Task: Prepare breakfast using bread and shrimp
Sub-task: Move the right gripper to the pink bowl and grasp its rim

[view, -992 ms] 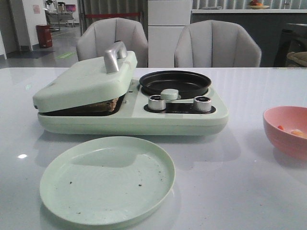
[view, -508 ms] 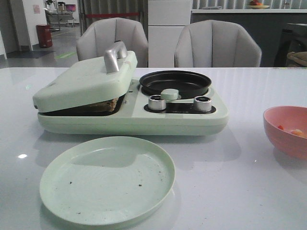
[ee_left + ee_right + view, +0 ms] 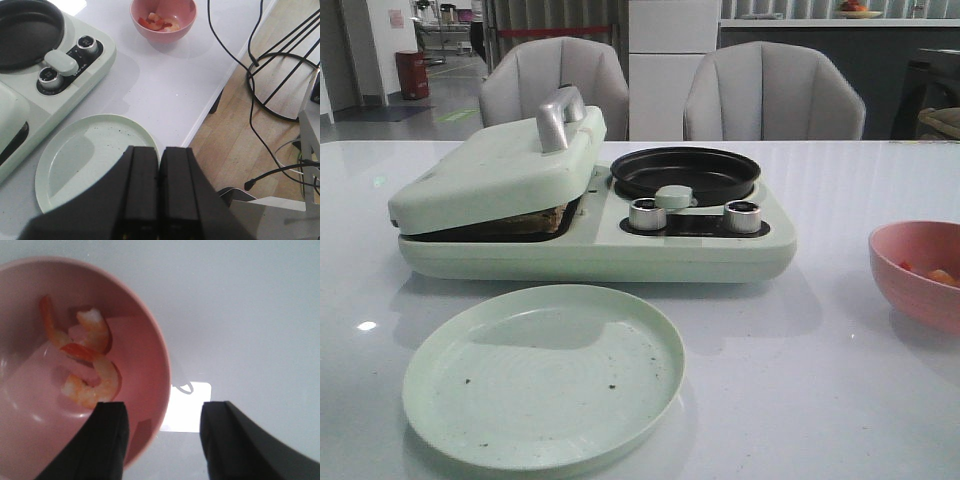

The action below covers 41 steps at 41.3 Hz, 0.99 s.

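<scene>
Shrimp [image 3: 87,362] in pink bowl [image 3: 155,355] just beside parted right jaws; left jaws together.

We see a glossy white table [image 3: 820,340], a matt pale-green plastic plate [image 3: 545,375] before the cooker [image 3: 595,235], whose knobs [image 3: 647,214] look like polished metal, and a smooth pink bowl [image 3: 917,272].

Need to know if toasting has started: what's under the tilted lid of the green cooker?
Under the lid, bread shows through the gap: a pale slice edge with brown crust. The lid hides the rest, so how many slices there are cannot be told.
</scene>
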Each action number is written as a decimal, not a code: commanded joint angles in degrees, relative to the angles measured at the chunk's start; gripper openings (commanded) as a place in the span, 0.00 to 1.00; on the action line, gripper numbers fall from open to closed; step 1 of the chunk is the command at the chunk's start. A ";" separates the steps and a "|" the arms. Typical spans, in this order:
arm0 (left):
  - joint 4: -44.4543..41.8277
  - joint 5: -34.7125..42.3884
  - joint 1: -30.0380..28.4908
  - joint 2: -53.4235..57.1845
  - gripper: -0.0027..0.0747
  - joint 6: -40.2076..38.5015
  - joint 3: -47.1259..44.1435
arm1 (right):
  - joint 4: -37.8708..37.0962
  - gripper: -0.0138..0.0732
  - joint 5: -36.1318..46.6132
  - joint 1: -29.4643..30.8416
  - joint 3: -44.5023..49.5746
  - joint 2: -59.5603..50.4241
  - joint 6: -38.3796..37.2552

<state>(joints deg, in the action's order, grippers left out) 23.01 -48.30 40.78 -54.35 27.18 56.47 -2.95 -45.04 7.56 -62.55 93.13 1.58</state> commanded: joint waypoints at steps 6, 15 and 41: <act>1.53 3.72 0.46 0.83 0.16 -0.19 1.62 | -0.98 0.67 7.88 0.28 -1.99 1.79 -0.17; 1.53 3.72 0.46 0.83 0.16 -0.19 1.62 | -0.98 0.67 11.09 0.28 -1.99 4.34 -0.17; 1.53 3.72 0.46 0.83 0.16 -0.19 1.62 | -0.98 0.26 10.31 0.28 -1.99 5.74 -0.17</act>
<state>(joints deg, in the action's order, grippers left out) 23.01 -48.30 40.78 -54.35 27.18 56.47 -3.18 -35.89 7.56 -63.09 101.45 1.34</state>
